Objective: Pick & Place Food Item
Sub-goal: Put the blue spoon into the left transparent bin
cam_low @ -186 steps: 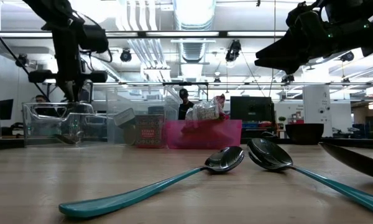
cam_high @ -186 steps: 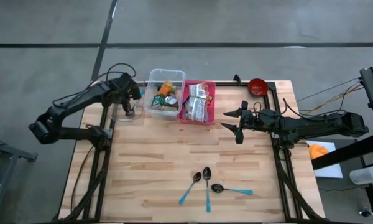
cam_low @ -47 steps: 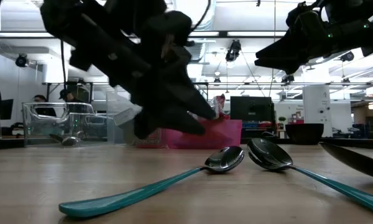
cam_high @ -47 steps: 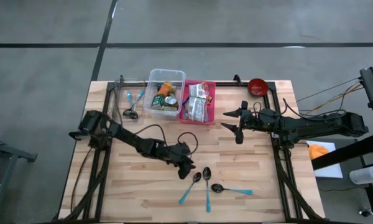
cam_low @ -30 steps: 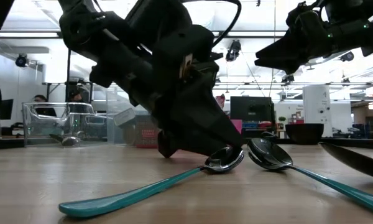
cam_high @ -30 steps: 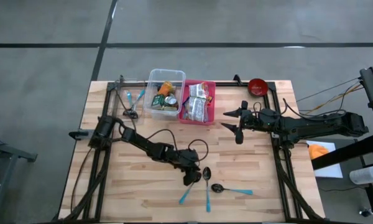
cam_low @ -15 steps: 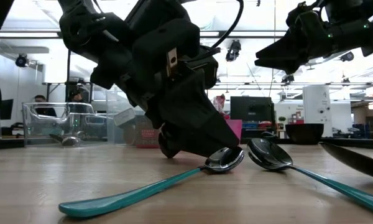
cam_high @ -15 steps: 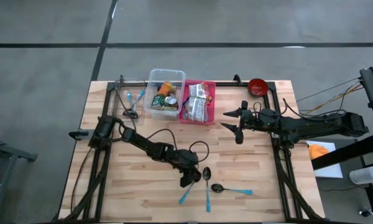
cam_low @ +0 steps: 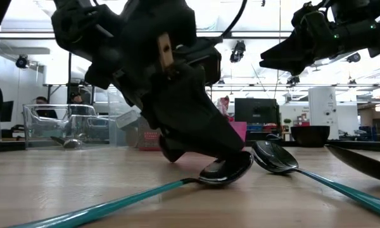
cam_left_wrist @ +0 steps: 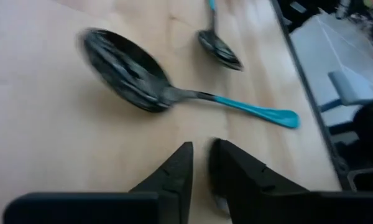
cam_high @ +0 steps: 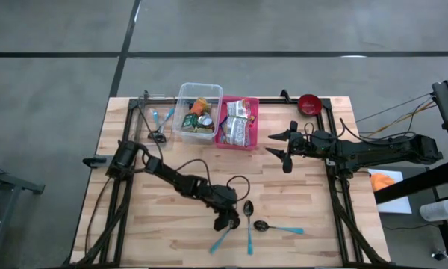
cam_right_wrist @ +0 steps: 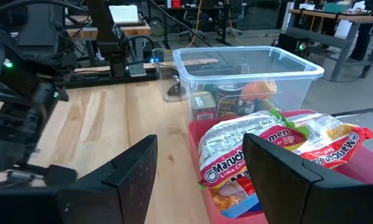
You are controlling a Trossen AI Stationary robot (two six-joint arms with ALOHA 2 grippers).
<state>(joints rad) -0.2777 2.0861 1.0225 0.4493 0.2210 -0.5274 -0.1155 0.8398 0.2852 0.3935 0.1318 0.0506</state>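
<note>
Teal-handled spoon [cam_high: 222, 236] apparently in left pincer [cam_high: 228, 222], beside two more spoons [cam_high: 257, 227].

In the low view, the left gripper [cam_low: 231, 149] covers most of the pink bin [cam_low: 240, 132] and part of the clear tub beside it. The teal handle of the nearest spoon [cam_low: 225, 171] runs out of the picture at the lower left edge. A third spoon [cam_low: 361, 161] is cut off by the right edge.

In the left wrist view, the spoon bowl [cam_left_wrist: 127, 78] is motion-blurred, and the fingers [cam_left_wrist: 177, 180] hide whatever lies between them; contact cannot be told.

In the high view, the left gripper [cam_high: 225, 220] covers the bowl end of one spoon [cam_high: 221, 239]. Contents of the clear tub [cam_high: 198, 112] include a can and a small box.

In the right wrist view, the worktop's [cam_right_wrist: 99, 118] near part is hidden behind the fingers [cam_right_wrist: 280, 180].
</note>
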